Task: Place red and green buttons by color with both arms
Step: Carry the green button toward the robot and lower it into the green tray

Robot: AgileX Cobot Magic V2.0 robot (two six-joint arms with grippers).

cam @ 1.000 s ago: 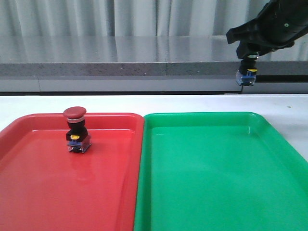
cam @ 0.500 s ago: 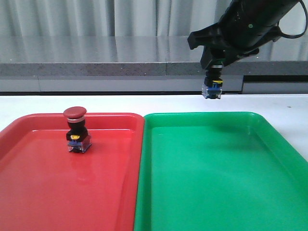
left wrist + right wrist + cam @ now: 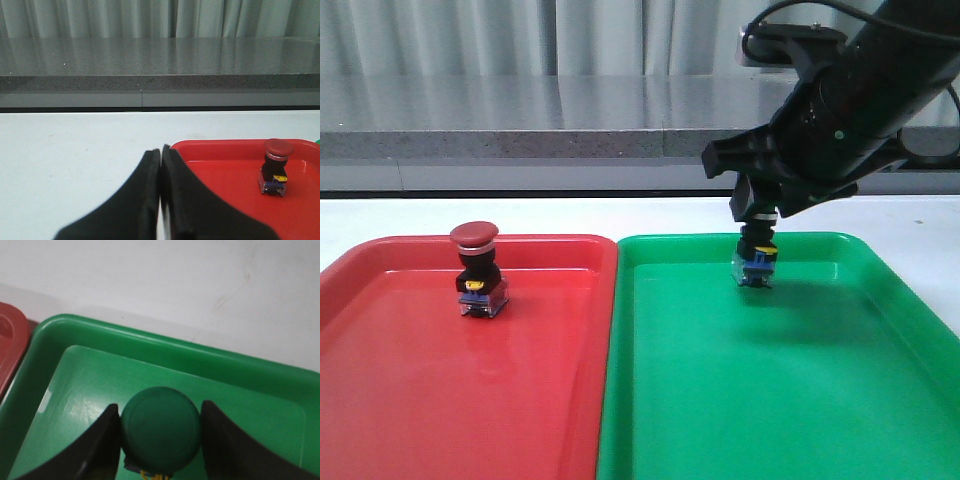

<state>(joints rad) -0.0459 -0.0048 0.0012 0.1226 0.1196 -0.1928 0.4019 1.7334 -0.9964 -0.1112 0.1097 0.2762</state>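
Our right pincer is clenched on the green button, its two fingers pressed against either side of the cap. We hold the button upright over the far end of the green tray, its blue base near the tray floor; whether it touches we cannot tell. Most of the green tray is open nearer us. The red button stands upright in the red tray, which lies just beside the green tray. Our left pincer is clenched on nothing, over the white worktop beside the red tray's rim.
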